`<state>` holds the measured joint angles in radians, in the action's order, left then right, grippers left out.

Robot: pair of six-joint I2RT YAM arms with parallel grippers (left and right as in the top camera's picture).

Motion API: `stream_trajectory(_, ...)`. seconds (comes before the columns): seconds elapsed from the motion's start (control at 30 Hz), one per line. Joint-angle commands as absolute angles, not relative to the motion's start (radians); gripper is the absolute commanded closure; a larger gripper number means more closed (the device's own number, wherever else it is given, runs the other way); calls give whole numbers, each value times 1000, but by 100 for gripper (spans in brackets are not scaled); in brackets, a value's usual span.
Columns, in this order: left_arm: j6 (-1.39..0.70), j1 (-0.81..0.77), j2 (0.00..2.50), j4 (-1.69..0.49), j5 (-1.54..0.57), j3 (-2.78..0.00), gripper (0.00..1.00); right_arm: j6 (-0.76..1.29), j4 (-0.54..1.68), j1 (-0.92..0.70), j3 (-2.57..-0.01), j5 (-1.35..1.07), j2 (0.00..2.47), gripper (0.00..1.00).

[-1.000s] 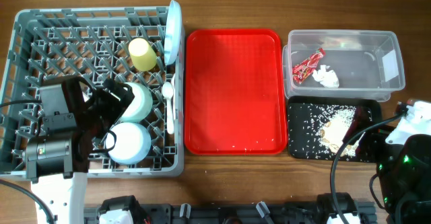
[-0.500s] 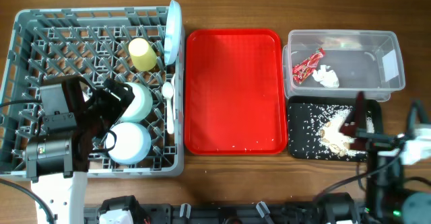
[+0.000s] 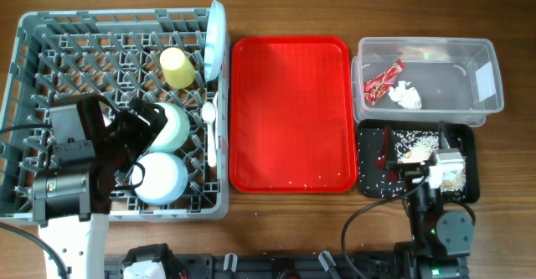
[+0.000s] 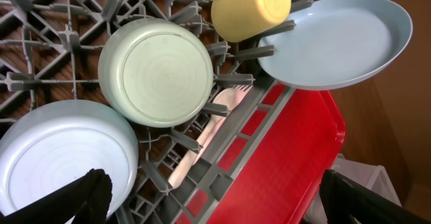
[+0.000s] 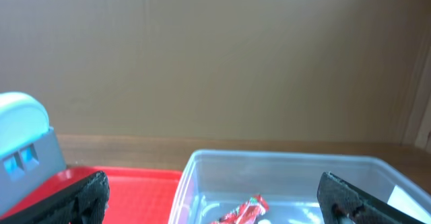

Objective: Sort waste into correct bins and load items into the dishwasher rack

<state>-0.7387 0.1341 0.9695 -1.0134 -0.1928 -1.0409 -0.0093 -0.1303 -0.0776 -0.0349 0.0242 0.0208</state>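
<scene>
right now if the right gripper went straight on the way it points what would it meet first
Probably the beige wall beyond the table, straight ahead of the right gripper between its open fingers, though depth is unclear.

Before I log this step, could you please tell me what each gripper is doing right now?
Left gripper: open, holding nothing.
Right gripper: open, holding nothing.

A: Left gripper (image 3: 138, 145)?
B: Jaws fully spread, gripping nothing. Left arm (image 3: 71, 174) sits behind the claw.
A: Right gripper (image 3: 413, 147)?
B: Jaws equally wide, empty. Fingers (image 5: 84, 197) flank the claw's centre, wrist (image 3: 450, 227) directly behind.
</scene>
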Motion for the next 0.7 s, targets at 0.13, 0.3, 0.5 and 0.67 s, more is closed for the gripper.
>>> stream_trajectory(0.13, -738, 140, 970, -1013, -205, -1049, 0, 3, -41, -81, -5, 2, 3, 0)
stream_trajectory(0.3, -738, 140, 970, -1013, -205, -1049, 0, -29, -5, -81, -5, -3, 3, 0)
stream_trajectory(0.5, -738, 140, 970, -1013, -205, -1049, 0, -23, -7, -81, -5, -2, 3, 0)
stream_trajectory(0.67, -738, 140, 970, -1013, -205, -1049, 0, -23, -6, -81, -5, -2, 4, 0)
